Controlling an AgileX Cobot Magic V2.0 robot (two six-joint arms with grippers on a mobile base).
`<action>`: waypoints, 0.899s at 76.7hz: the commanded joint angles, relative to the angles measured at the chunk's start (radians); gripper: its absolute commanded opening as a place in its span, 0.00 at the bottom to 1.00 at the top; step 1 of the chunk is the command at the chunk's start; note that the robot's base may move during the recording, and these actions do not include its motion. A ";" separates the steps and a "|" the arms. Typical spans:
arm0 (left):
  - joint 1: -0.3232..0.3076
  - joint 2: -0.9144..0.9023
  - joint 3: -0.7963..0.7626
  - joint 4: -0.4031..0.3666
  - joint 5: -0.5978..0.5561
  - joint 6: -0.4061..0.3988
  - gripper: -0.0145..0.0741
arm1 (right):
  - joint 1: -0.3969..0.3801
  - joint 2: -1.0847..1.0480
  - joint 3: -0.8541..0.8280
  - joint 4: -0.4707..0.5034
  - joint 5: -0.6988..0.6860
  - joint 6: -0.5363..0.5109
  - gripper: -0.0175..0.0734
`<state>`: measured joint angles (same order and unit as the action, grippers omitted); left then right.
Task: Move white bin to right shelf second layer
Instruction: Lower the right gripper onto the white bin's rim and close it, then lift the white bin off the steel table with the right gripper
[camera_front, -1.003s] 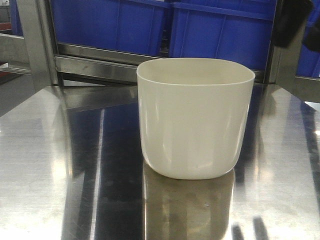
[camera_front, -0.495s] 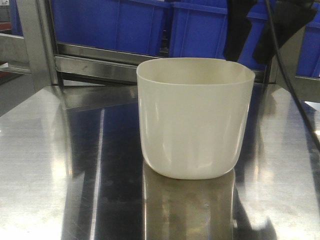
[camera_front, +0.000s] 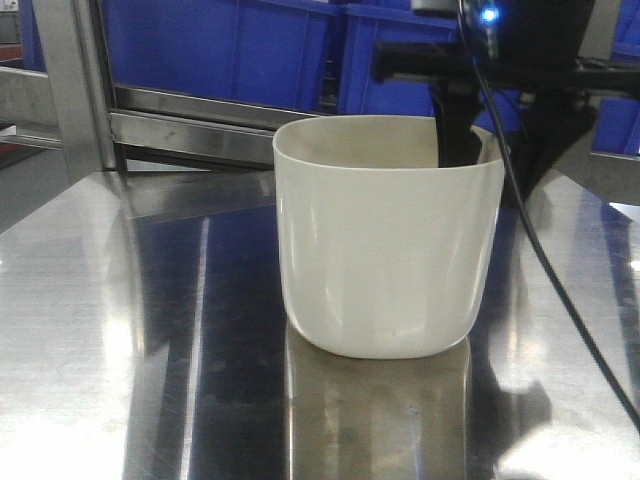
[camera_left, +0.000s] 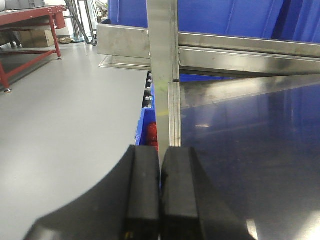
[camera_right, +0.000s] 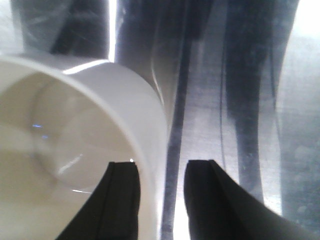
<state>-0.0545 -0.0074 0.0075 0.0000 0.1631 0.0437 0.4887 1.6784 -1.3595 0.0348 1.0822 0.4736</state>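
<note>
Since a second ago the right hand (camera_front: 490, 150) had dropped from the top right corner of the front view down over the far right rim of the bin (camera_front: 390, 250). That bin stood upright on the tabletop (camera_front: 120, 330) in front of the blue crates (camera_front: 250, 45) and had not been lifted. In the right wrist view the hand was part open, one finger (camera_right: 122, 200) inside the mouth and the other outside, with the wall between them and no pinch visible. The left hand (camera_left: 160, 195) was closed on nothing, near a steel post (camera_left: 162, 75). Only the approach looked done — gripping, lifting and carrying to the shelf all remained.
</note>
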 joint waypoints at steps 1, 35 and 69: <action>-0.001 -0.016 0.037 0.000 -0.086 -0.005 0.26 | -0.005 -0.042 0.001 -0.012 -0.038 0.003 0.57; -0.001 -0.016 0.037 0.000 -0.086 -0.005 0.26 | -0.005 -0.050 0.006 -0.012 -0.078 0.000 0.31; -0.001 -0.016 0.037 0.000 -0.086 -0.005 0.26 | -0.142 -0.176 0.020 0.004 -0.104 -0.299 0.25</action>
<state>-0.0545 -0.0074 0.0075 0.0000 0.1631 0.0437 0.3964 1.5788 -1.3244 0.0347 1.0179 0.2665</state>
